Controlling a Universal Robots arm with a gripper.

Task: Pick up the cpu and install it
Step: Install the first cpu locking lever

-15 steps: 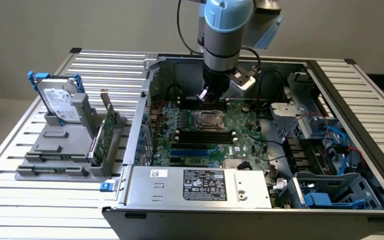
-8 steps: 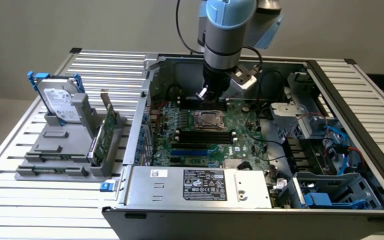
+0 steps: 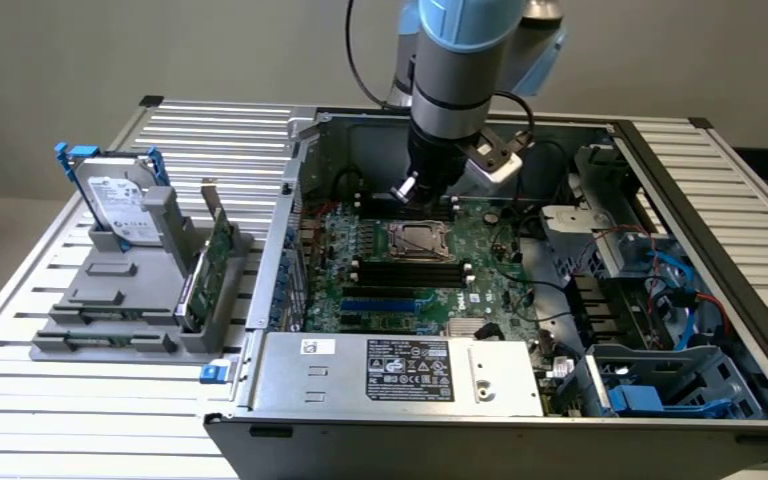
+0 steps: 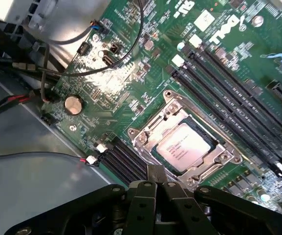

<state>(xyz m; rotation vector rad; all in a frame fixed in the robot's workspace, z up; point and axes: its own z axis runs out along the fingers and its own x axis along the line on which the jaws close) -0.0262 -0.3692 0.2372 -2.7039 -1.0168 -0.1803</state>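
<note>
The cpu point(image 4: 182, 147), a small square chip with a silvery top and printed text, lies flat in the metal socket frame point(image 4: 145, 134) on the green motherboard point(image 4: 131, 78). In the exterior view the socket with the cpu point(image 3: 418, 240) sits mid-board inside the open computer case point(image 3: 704, 250). My gripper point(image 3: 408, 190) hangs just above the board, a little beyond the socket. Its black fingers point(image 4: 151, 177) are pressed together, shut with nothing between them, close to one edge of the socket.
Black memory slots point(image 4: 228, 98) run beside the socket. Cables point(image 4: 43, 78) cross the board's edge near a coin battery point(image 4: 73, 104). Outside the case, a grey holder point(image 3: 131, 300) carries a hard drive point(image 3: 124, 205) and a green circuit card point(image 3: 211, 265). The power supply point(image 3: 398, 365) takes up the front left of the case.
</note>
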